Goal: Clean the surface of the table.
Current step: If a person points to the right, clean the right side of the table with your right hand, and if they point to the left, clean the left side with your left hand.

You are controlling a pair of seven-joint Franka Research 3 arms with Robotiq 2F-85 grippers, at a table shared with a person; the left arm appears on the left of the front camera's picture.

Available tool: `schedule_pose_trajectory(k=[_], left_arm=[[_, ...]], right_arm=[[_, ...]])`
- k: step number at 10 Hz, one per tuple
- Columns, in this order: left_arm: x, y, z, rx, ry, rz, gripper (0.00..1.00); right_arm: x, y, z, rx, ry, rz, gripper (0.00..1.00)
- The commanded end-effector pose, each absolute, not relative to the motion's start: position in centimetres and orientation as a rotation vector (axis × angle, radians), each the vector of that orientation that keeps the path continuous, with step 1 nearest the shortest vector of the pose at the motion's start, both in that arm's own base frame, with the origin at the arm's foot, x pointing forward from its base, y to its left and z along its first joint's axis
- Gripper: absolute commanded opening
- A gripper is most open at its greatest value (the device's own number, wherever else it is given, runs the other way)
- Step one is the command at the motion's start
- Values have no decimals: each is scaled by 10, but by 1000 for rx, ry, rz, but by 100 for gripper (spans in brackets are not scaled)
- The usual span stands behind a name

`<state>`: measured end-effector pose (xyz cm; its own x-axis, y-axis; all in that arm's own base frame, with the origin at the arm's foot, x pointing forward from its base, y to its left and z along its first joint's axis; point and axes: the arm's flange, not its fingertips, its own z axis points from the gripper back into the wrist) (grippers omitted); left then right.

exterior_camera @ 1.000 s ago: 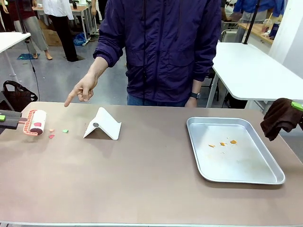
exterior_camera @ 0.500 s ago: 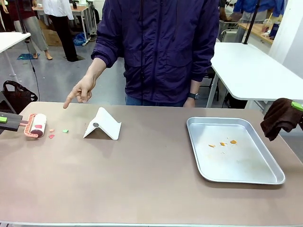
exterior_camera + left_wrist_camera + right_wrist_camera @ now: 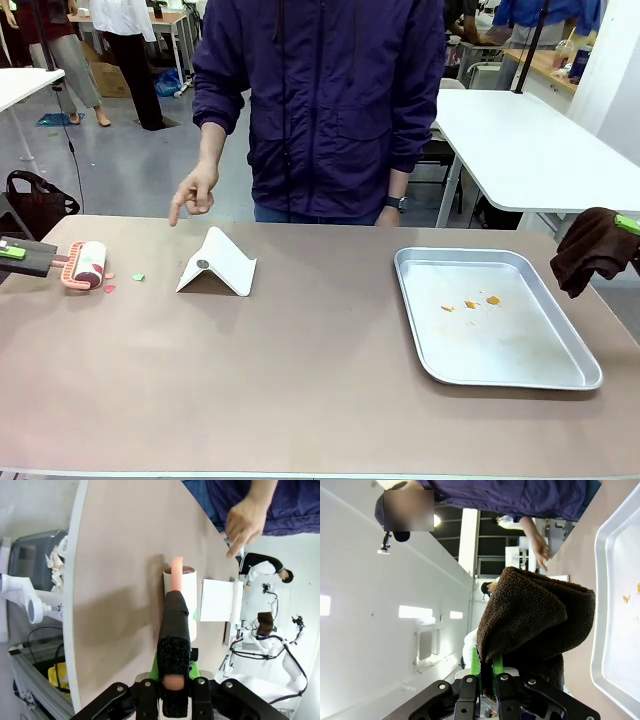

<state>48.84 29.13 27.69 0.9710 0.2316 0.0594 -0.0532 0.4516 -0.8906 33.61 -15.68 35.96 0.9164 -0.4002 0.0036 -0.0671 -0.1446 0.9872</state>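
A grey floor (image 3: 130, 165) stretches away at the far side. A glossy white table (image 3: 530, 150) stands far right and another white table (image 3: 25, 85) far left, with a dark bag (image 3: 38, 200) near it. Wooden desks (image 3: 175, 18) and standing people (image 3: 125, 50) occupy the far left.

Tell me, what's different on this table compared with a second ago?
The left fingers, shut on the lint roller, pushed it slightly to the robot's right, toward the paper scraps. The person's pointing hand drifted the same way, nearer the white folded stand. The right fingers kept the brown cloth. The metal tray, its orange crumbs and the table stayed put.
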Motion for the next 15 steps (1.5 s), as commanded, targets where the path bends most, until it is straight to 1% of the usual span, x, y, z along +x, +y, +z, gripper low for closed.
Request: schedule_pose_trajectory(k=[1,2,5,9,12,14,15], left_arm=[[486,276,262,-1029,-118,117,22],[488,264,259,-1016,-100,104,22],[497,232,259,-993,-122,96,22],[500,185,261,-969,-74,5,22],[503,168,262,-958,-56,-16,22],[504,177,272,-1034,-74,-16,22],[501,191,288,-1150,-95,-44,22]], right_arm=[[331,-154,365,1706,-362,-283,0],[331,-154,365,1706,-362,-283,0],[331,-154,365,1706,-362,-283,0],[331,-154,365,1706,-362,-283,0],[331,-154,365,1706,-362,-283,0],[331,-154,365,1706,-362,-283,0],[331,-154,365,1706,-362,-283,0]])
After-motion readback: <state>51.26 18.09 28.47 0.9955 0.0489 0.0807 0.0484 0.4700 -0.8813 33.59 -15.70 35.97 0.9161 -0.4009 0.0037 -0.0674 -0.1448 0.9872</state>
